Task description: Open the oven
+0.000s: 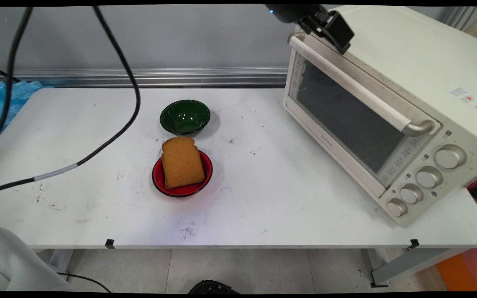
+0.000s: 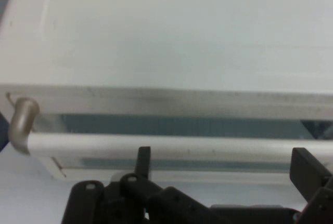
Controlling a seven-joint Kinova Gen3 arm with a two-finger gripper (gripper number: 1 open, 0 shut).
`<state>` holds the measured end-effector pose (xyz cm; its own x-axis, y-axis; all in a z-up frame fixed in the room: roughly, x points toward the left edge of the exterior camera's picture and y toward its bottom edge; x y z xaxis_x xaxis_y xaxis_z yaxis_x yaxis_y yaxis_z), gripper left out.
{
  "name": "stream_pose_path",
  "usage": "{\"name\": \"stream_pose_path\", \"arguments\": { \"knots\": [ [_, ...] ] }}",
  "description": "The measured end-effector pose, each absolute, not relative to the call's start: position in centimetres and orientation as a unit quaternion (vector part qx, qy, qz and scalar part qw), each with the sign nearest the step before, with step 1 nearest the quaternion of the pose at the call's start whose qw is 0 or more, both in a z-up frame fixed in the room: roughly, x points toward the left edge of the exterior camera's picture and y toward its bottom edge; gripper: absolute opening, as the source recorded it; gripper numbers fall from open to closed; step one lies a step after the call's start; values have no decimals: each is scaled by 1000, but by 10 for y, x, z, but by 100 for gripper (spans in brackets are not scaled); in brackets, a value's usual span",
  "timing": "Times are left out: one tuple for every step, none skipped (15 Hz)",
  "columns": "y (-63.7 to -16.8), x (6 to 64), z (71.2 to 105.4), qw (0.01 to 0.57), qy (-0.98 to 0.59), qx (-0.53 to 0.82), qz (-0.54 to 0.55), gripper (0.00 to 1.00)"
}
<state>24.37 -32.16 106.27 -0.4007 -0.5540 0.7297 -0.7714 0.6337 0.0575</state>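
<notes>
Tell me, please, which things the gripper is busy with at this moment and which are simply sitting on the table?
At the gripper:
- gripper, open, fingers near the oven's door handle
- toaster oven, door closed

Sitting apart on the table:
- slice of bread in the red bowl
- green bowl, empty, just behind it

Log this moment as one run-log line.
gripper: open, at oven handle | oven: door shut | bread slice: in red bowl | green bowl: empty

A black end effector of jointed linkage, with black cables trailing, one grey-banded.
</notes>
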Motion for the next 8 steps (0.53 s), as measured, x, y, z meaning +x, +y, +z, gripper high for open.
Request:
{"name": "stream_pose_path", "arguments": {
  "knots": [
    [-326,240,1064,371,-824,403,146,100],
    [-331,237,1064,371,-824,403,146,100],
    [-335,234,1065,369,-824,404,144,100],
    [-339,230,1065,367,-825,405,143,100],
    [-343,228,1064,365,-827,404,142,100],
    [-345,226,1064,363,-828,403,141,100],
    [-349,223,1063,361,-830,402,141,0],
    [-352,220,1062,358,-832,401,140,0]
  ]
}}
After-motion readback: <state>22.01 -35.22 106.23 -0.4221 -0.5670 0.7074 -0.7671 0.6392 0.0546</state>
